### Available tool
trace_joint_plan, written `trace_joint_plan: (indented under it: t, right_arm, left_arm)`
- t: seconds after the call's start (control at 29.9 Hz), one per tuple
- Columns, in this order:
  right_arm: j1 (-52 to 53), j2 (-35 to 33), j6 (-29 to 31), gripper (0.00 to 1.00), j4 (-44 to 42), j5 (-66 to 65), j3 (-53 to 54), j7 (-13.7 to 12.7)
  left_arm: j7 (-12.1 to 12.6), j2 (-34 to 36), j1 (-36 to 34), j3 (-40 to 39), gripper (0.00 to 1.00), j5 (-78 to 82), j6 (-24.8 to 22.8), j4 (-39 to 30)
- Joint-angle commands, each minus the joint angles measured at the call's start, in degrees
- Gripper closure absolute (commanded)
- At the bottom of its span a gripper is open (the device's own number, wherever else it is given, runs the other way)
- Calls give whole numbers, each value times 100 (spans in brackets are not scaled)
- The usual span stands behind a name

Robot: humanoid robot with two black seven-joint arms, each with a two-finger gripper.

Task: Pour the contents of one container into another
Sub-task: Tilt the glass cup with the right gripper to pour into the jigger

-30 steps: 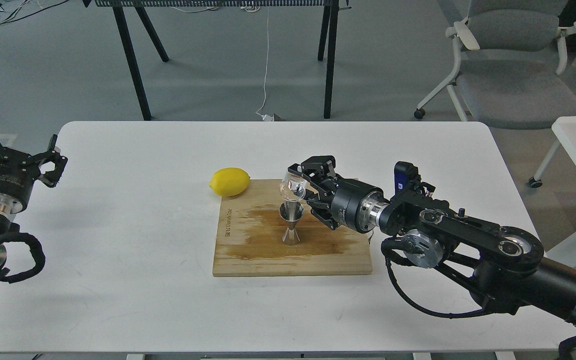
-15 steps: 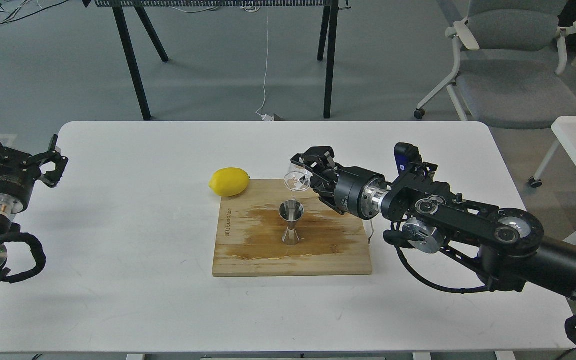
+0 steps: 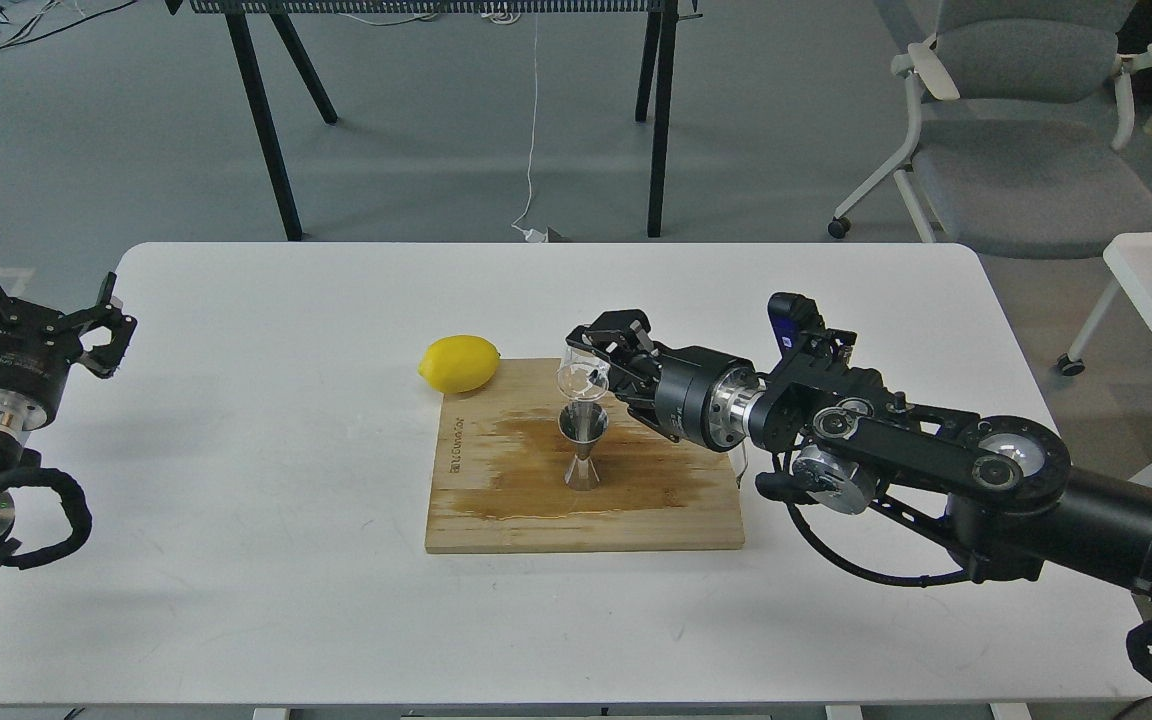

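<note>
Head view: the white table (image 3: 236,500) carries a damp-stained board (image 3: 496,520). On the board stands the jigger (image 3: 583,447), with a lemon (image 3: 459,362) at the board's far left corner. The right gripper (image 3: 596,365) clasps the cup (image 3: 579,378), tipped just above the jigger's mouth. The left gripper (image 3: 36,325) hangs spread and empty, well apart. The cup looks light, rigid, slick and breakable; hold its sidewall gently.

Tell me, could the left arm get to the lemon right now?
Probably yes. The left gripper hangs open and empty at the table's left edge, and only bare tabletop lies between it and the lemon. The right gripper is busy beyond it.
</note>
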Motion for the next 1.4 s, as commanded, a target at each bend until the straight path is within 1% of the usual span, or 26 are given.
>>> trace_joint_plan:
  t: [0.0, 0.1, 0.27, 0.57, 1.37]
  right_arm:
    - [46, -6, 4, 61, 18, -8, -9, -1]
    - [107, -6, 21, 61, 18, -25, -53, -1]
    - [345, -6, 21, 61, 18, -87, -484, -1]
    - [459, -6, 21, 61, 18, -253, -563, -1]
    - [934, 3, 39, 60, 0, -561, -1266, 8]
  left_arm:
    - [0, -1, 0, 0, 1, 2, 0, 0]
    - [0, -1, 0, 0, 1, 2, 0, 0]
    - [0, -1, 0, 0, 1, -7, 0, 0]
    - [0, 7, 0, -9, 1, -7, 0, 0]
    - [0, -1, 9, -9, 1, -7, 0, 79]
